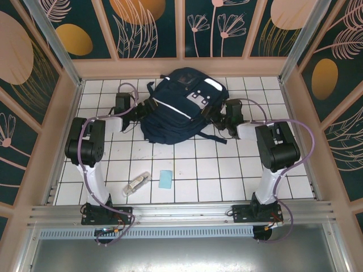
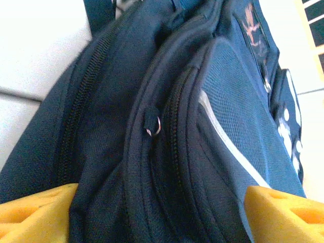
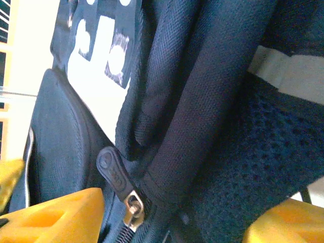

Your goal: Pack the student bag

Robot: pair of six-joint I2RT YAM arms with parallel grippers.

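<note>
Student bag (image 1: pixel 178 107): left gripper (image 2: pixel 162 202), yellow fingers (image 2: pixel 30 210) apart, straddles its zipped side; right gripper (image 3: pixel 172 212), fingers apart, straddles fabric beside a zipper pull (image 3: pixel 115 174). Bag lies at the far middle of the white tiled table (image 1: pixel 227 170), between the two grippers.

Student bag (image 1: pixel 178 105): one. Light-blue square pad (image 1: pixel 165 179): one. Clear oblong packet (image 1: pixel 136 184): one. Pincers: two, namely left pincer (image 1: pixel 138 111) and right pincer (image 1: pixel 220 118).
</note>
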